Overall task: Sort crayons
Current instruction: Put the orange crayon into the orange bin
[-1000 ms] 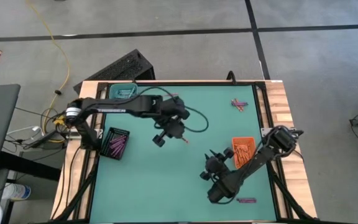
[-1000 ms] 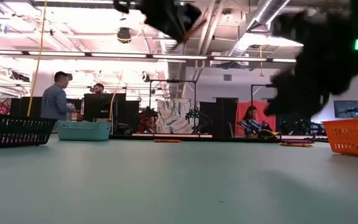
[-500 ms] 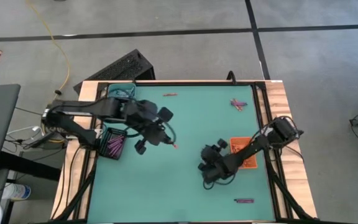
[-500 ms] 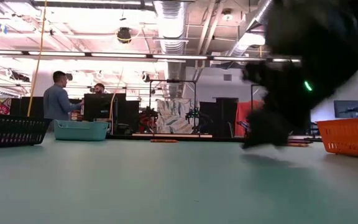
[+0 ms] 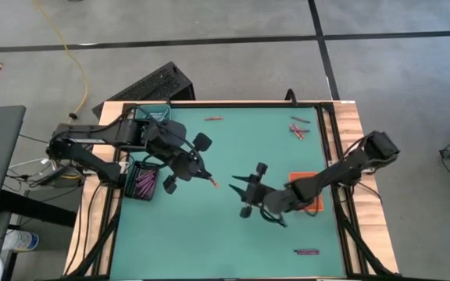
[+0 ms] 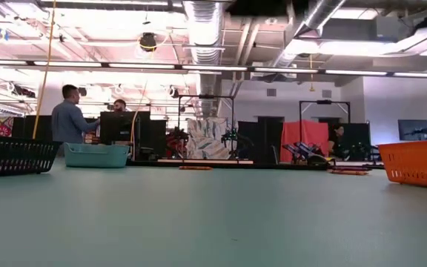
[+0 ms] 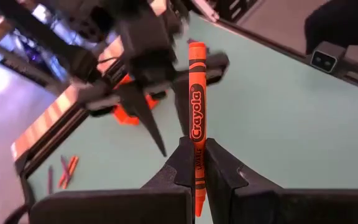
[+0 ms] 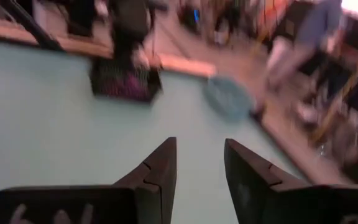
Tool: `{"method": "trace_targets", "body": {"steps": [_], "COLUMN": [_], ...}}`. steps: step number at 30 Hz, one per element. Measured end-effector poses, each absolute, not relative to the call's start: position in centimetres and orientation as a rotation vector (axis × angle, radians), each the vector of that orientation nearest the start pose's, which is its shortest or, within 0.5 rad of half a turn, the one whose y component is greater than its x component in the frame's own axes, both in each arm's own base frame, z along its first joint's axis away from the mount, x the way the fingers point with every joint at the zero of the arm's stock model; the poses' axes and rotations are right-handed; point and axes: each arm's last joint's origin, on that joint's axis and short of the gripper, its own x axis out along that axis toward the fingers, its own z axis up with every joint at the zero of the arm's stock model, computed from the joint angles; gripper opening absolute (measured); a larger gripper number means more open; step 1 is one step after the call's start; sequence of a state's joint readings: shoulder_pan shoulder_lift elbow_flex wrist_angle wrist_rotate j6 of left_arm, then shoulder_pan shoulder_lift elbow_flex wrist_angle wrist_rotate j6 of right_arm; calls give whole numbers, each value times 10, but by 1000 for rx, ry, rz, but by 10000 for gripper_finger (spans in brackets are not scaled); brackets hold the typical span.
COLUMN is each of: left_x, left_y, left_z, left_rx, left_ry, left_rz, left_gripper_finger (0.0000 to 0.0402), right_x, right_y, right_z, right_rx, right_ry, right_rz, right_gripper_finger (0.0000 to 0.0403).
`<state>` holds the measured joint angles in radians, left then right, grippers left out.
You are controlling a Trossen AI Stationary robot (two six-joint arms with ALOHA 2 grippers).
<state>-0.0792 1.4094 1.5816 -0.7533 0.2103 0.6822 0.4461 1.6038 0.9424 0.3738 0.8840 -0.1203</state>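
A: From above, the left gripper (image 5: 207, 179) is clamped on an orange crayon (image 5: 212, 183), held over the mat left of centre. The right gripper (image 5: 242, 187) faces it from the right, fingers spread with nothing between them.

B: So the crayon lies just left of those open jaws, its tip pointing towards them. The orange tray (image 5: 305, 194) sits right of centre under the right arm; the black tray (image 5: 144, 179) of purple crayons is at the left edge. The right arm is the nearer to that orange tray, so this looks like a hand-over.

A: Loose crayons wait at the far edge (image 5: 213, 119), the far right (image 5: 299, 129) and the near right (image 5: 308, 252).

B: The table-level view shows only the right gripper's fingers at the top edge, trays and people in the room beyond.

A: Left wrist view: the crayon (image 7: 196, 118) stands along the fingers, gripped near its lower end. "Crayola" reads along the wrapper.

B: Right wrist view: the two fingers (image 8: 156, 171) are parted, empty, with the black tray (image 8: 124, 83) ahead. No writing there.
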Motion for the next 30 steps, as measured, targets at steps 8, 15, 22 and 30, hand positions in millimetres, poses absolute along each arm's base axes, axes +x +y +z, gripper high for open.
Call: {"method": "trace_targets", "body": {"steps": [8,15,22,30], "left_x": [297,301,307,331], "left_y": [-32,-35,-37,-40], "left_z": [396,400,399,379], "left_rx": [658,706,716,740], "left_ry": [373,243,185,207], "left_rz": [-541,-598,-650,-673], "left_gripper_finger": [0,0,0,0], "right_x": [309,307,307,308], "right_y": [154,158,160,159], "right_z": [274,283,288,291], "right_rx": [-515,-568,-596,-609], "right_ry": [25,-66,-148,-192], "right_rz": [-370,-318,-252,-218], "right_gripper_finger": [136,136,137,137]}}
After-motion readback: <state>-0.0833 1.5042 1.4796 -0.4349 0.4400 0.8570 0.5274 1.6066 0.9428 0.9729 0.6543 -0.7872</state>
